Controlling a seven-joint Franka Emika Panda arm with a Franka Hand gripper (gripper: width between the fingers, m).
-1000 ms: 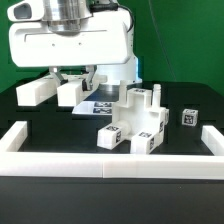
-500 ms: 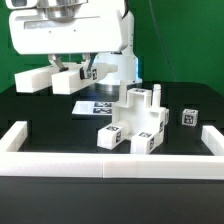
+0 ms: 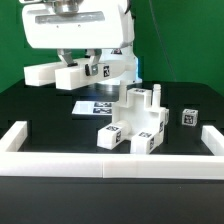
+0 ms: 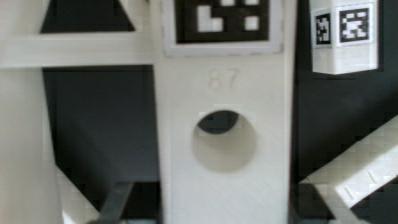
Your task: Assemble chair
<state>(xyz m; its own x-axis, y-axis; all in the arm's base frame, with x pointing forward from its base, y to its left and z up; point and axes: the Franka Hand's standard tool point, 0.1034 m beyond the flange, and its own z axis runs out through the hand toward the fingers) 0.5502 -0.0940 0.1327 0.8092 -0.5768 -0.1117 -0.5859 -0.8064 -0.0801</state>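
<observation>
on the exterior view's left the gripper (image 3: 77, 62) is pinching a white chair part (image 3: 52, 73), held up off the black bench (image 3: 40, 112). next comes the marker board (image 3: 93, 104), then the half-built chair (image 3: 135, 122) mid-bench, and a small tagged piece (image 3: 187, 117) just beside it. the wrist view shows the part's round hole (image 4: 219, 122).

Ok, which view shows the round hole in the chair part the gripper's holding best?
The wrist view: the round hole shows close up, near a square tag on the chair part. The exterior view shows that part whole, hanging above the table, but too small to make out the hole.
</observation>
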